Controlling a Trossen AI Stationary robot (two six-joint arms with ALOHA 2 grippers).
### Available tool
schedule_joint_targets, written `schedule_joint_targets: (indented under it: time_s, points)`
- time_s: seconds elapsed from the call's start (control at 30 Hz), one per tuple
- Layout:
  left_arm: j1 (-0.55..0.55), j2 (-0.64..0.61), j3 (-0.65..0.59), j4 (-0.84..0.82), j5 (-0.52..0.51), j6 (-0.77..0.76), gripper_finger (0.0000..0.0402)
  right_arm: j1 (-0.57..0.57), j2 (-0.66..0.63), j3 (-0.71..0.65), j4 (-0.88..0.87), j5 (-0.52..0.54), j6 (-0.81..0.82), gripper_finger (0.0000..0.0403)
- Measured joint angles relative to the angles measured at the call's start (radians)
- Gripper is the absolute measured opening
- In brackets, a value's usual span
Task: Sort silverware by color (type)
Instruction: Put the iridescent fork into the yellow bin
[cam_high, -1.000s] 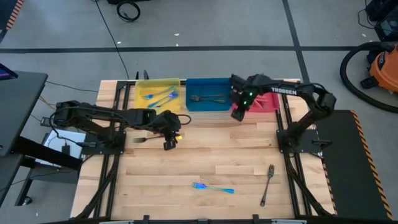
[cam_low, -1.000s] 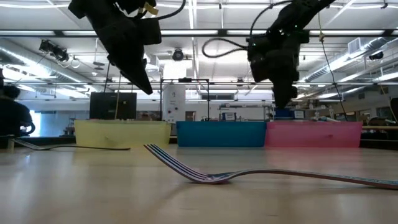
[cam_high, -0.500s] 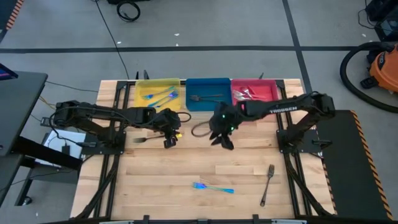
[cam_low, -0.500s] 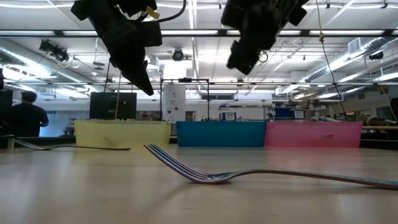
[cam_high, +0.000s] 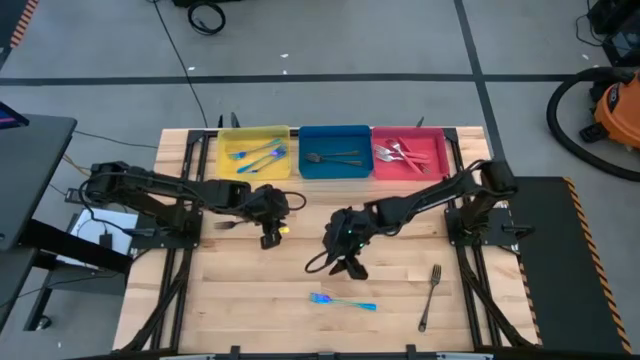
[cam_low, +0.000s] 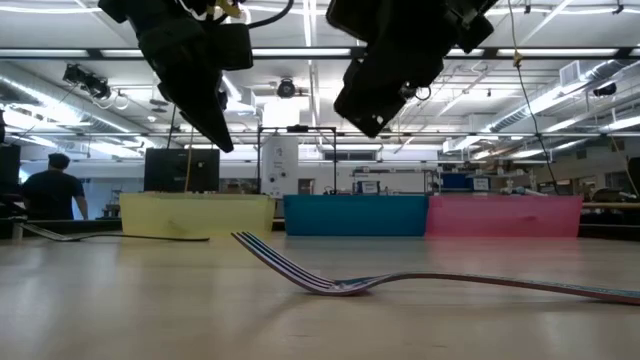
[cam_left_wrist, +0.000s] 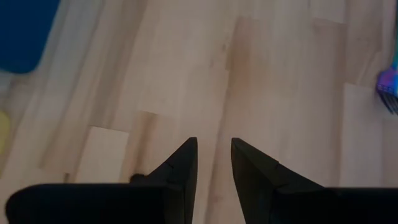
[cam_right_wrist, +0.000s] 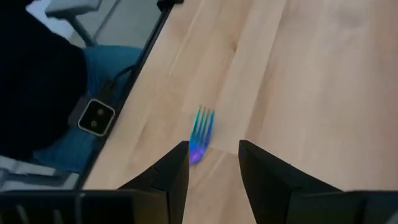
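Observation:
A blue-handled fork (cam_high: 342, 301) lies flat on the near middle of the table; its tines (cam_right_wrist: 202, 127) show just ahead of my right gripper's fingers. A dark grey fork (cam_high: 430, 297) lies to its right. Another dark fork (cam_high: 222, 224) lies beside the left arm. My right gripper (cam_high: 350, 267) hangs open above the table, just beyond the blue fork (cam_low: 330, 281). My left gripper (cam_high: 270, 236) hovers open over bare wood left of the middle (cam_left_wrist: 213, 142). Sorted pieces lie in the yellow tray (cam_high: 228, 152), blue tray (cam_high: 335, 137) and red tray (cam_high: 437, 153).
The three trays stand side by side along the table's far edge. Bare wood lies between the two grippers and across the near left of the table. A person stands far back in the room, at the left of the low view.
My right gripper has swung from over the red tray toward the table's near edge and to the left, ending above the blue fork's tines. The red tray and its pieces now show uncovered. My left gripper has barely shifted.

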Motion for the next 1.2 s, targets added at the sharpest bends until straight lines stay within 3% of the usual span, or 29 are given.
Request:
schedule_joint_targets:
  time_s: [0.2,0.33,0.43,0.67,0.9,1.2]
  points:
    - [-0.036,0.000,0.000,0.007,0.000,-0.027,0.0098,0.028,0.068,0.000,0.031,-0.021,0.086,0.0147]
    - [-0.052,0.000,0.000,0.009,0.000,-0.034,0.0098,0.039,0.117,0.000,0.011,-0.155,0.101,0.0147]
    - [-0.060,0.000,0.000,0.016,0.000,-0.065,0.0098,0.064,0.155,0.000,0.019,-0.193,0.110,0.0147]
    - [-0.068,0.000,0.000,0.036,-0.002,-0.083,0.0098,0.136,0.209,0.000,0.017,-0.087,0.166,0.0147]
    - [-0.068,0.000,0.000,0.065,-0.002,-0.091,0.0098,0.208,0.203,0.001,0.016,0.172,0.178,0.0147]
    - [-0.068,0.000,0.000,0.081,-0.002,-0.131,0.0098,0.270,0.205,0.001,0.017,0.273,0.196,0.0147]
